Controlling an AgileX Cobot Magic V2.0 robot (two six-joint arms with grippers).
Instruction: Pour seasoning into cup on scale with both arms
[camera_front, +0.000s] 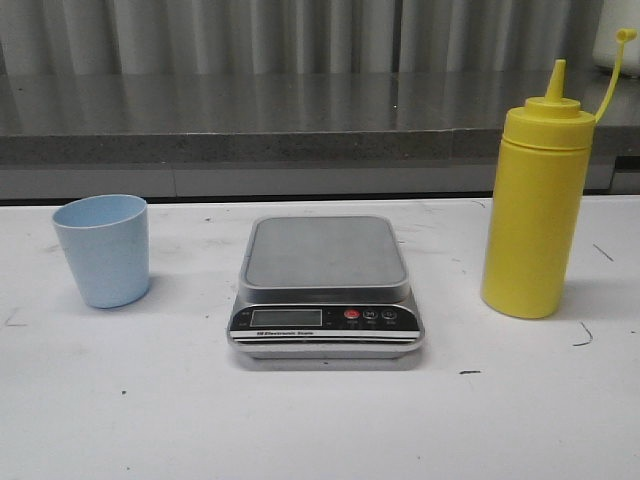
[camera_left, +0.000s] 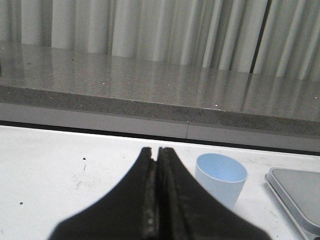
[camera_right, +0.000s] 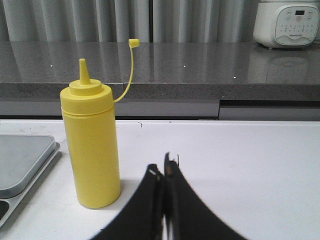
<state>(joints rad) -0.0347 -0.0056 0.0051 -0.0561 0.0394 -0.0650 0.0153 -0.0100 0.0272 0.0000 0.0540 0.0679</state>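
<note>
Yellow seasoning (camera_right: 91, 150) beside closed right claw (camera_right: 164, 167)

left hand (camera_left: 156, 152) closed, right hand (camera_right: 164, 167) seemingly closed

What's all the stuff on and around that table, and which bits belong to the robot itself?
cup: one, pale blue, upright on the table, left of the scale
scale: one, silver with black front panel, table centre, nothing on it
seasoning bottle: one, yellow, upright right of the scale, cap off on its strap
table: one, white
counter: one, grey, behind the table
appliance: one, white, on the counter
left gripper: one, black, fingers closed
right gripper: one, black, fingers closed
</note>
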